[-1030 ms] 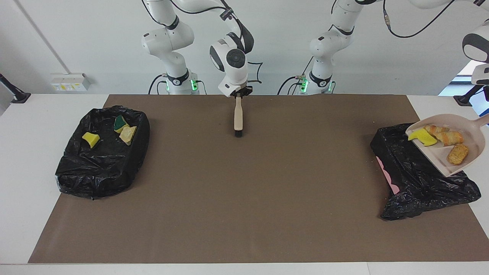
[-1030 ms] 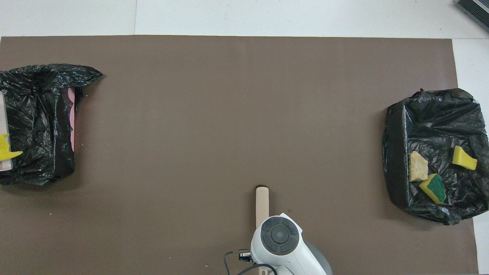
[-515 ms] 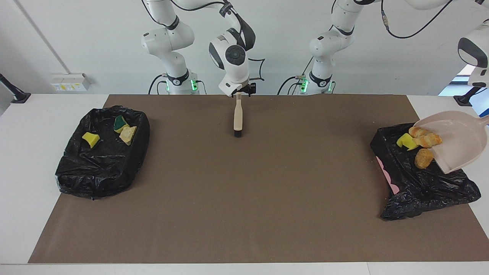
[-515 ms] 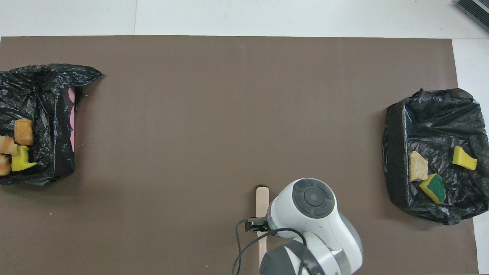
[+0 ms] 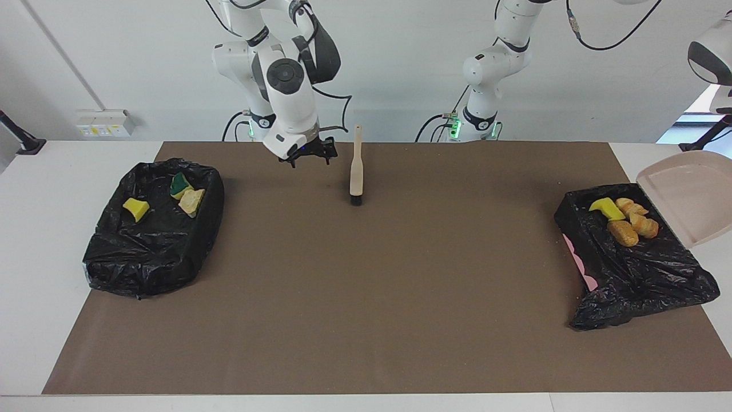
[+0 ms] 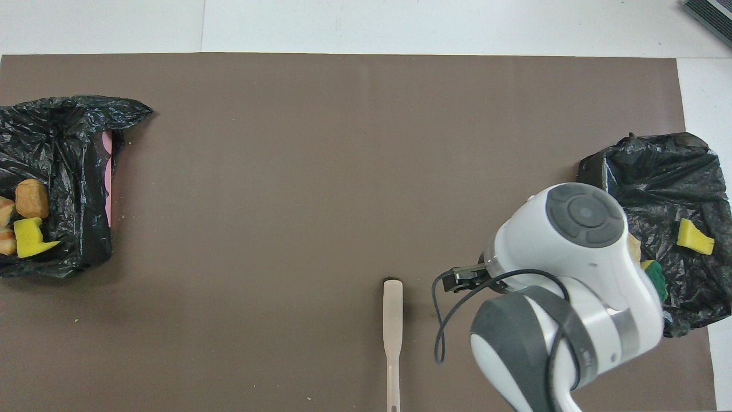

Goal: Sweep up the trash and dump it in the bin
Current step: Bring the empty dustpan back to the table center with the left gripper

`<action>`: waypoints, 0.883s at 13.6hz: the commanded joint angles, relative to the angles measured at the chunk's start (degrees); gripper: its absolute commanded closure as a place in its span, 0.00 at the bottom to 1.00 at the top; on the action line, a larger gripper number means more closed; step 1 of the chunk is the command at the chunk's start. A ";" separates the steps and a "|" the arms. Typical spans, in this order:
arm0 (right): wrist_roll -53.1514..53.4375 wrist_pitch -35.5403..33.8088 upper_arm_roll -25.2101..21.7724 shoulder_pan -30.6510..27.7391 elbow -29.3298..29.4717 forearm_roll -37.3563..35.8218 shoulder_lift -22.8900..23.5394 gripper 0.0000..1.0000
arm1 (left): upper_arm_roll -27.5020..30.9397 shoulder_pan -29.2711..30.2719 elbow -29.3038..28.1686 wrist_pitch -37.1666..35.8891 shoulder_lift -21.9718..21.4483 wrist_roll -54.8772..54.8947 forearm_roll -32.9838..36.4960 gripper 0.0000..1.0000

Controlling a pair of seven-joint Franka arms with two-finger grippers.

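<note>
"Yellow and orange-brown is all I'm looking for. Where's the trash (image 5: 623, 220)?"

"None loose on the brown mat (image 5: 366, 297). One batch sits in the bin (image 5: 635, 274) at the right edge of the facing frame: a yellow sponge (image 5: 605, 208) touching the crusty lumps (image 5: 632, 228). Three more scraps (image 5: 186, 193) lie in the other bin (image 5: 148, 257), left of frame."

"Which way does the sponge lie?"

"Long axis slanting from upper left to lower right in the facing frame. From overhead its thin tip points toward frame centre."

"And the tools?"

"The right gripper (image 5: 307, 154) hangs over the mat at upper centre-left, fingers spread, holding nothing. The brush (image 5: 356, 171) lies flat beside it, bristles toward the bottom of the frame. The left gripper is out of frame (clamped, I'd judge, on the handle of the dustpan (image 5: 686, 197), which hangs steeply tilted over that right-hand bin)."

"What could go wrong?"

"The liner there is loose and slumped. If the dustpan's lip snags it on the way back, the bag could drag and tip the lumps out. They sit close to the rim."
</note>
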 commanded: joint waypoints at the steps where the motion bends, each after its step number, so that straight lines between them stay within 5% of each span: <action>1: -5.11 -1.15 0.78 -4.07 3.76 -3.04 0.96 0.00 | 0.28 -1.64 -1.34 -4.01 -1.61 -1.77 -9.72 1.00; 5: -7.94 -0.62 0.69 -5.40 7.46 -5.68 1.05 0.00 | 0.28 -5.68 -12.67 -4.19 -7.76 -15.96 -19.67 1.00; 12: -8.12 -4.84 -1.76 -8.83 15.54 -6.12 -0.18 0.00 | 0.19 -25.70 -25.07 -3.23 -7.60 -63.76 -26.69 1.00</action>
